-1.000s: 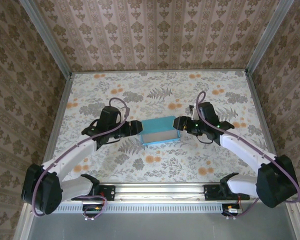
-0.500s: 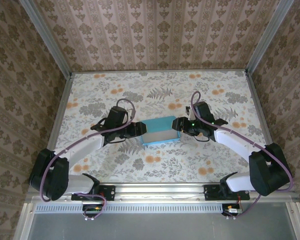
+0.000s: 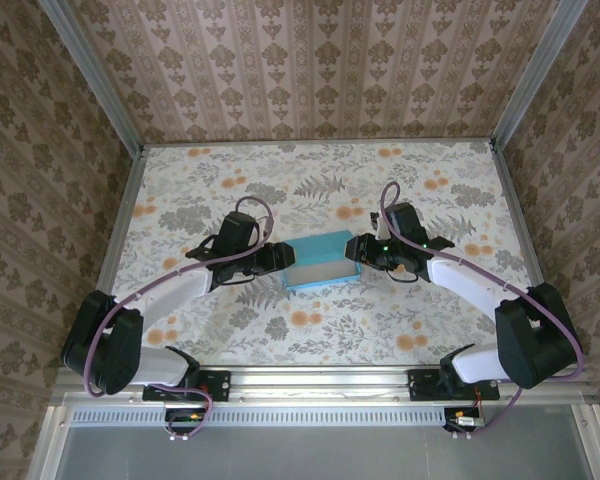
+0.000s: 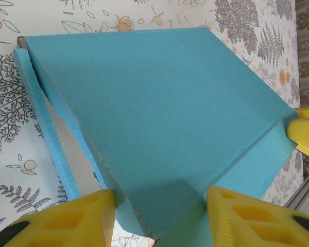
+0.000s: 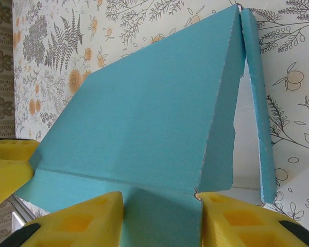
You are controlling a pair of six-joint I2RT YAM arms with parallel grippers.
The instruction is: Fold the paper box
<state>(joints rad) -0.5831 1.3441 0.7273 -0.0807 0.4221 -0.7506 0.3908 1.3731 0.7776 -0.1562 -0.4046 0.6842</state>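
Observation:
The paper box [image 3: 322, 262] lies at the table's middle, turquoise outside, with a strip of off-white inside showing along its near side. My left gripper [image 3: 283, 257] is at its left end and my right gripper [image 3: 357, 250] at its right end. In the left wrist view the box [image 4: 159, 103] runs away from my left gripper [image 4: 159, 206], whose yellow fingers [image 4: 67, 224] stand part open around the near end. In the right wrist view my right gripper [image 5: 162, 203] pinches the other end of the box [image 5: 144, 123]. A large panel slants over the box's inside.
The floral table [image 3: 310, 180] stretches open behind and in front of the box. Wallpapered walls close it in at the back and both sides. A metal rail [image 3: 320, 380] with the arm bases runs along the near edge.
Both arms have edged inward and their jaws have narrowed around the box's two ends. The box has stayed nearly in place.

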